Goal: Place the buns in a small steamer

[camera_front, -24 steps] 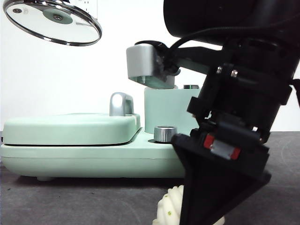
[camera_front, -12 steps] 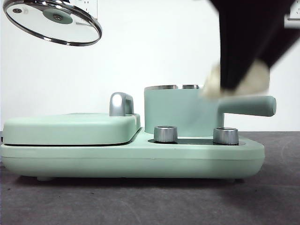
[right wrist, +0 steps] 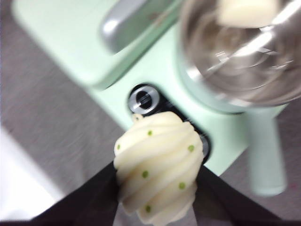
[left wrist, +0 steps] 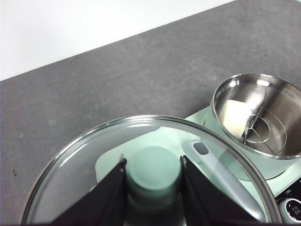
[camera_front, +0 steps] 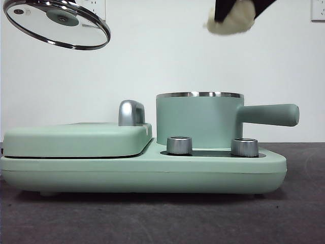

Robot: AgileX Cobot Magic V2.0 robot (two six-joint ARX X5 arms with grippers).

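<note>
Right pincer (right wrist: 157, 214): its 2 black jaws are closed on the ridged bun (right wrist: 159, 165), 1 jaw on each side of it. In the front view this pincer (camera_front: 234, 10) is high up, well above the small steamer (camera_front: 198, 119) and a little toward the handle side.

Ridged bun: cream-white, shell-shaped, with small green dots. It is in the air between the right jaws and touches nothing else. In the front view only its lower part (camera_front: 231, 24) shows under the jaws.

Left pincer (left wrist: 153, 172): the 2 jaws are closed on the green knob (left wrist: 154, 172) of the glass lid (left wrist: 84, 160), which spreads out flat around the jaws. In the front view the lid (camera_front: 56, 23) hangs tilted near the top corner, far from the right pincer and above the flat griddle (camera_front: 76, 140).

Smooth bun (left wrist: 235, 115): it lies inside the steamer, against the steel wall and beside the wire rack (left wrist: 265, 129) (the right wrist view shows it too, blurred).

Small steamer: open, no lid on it. It stands on the mint-green base (camera_front: 142, 173), below the right pincer. Its long handle (camera_front: 269, 114) points sideways, away from the griddle.

Knobs (camera_front: 179, 145): 2 steel knobs on the base, in front of the steamer and below the held bun.
</note>
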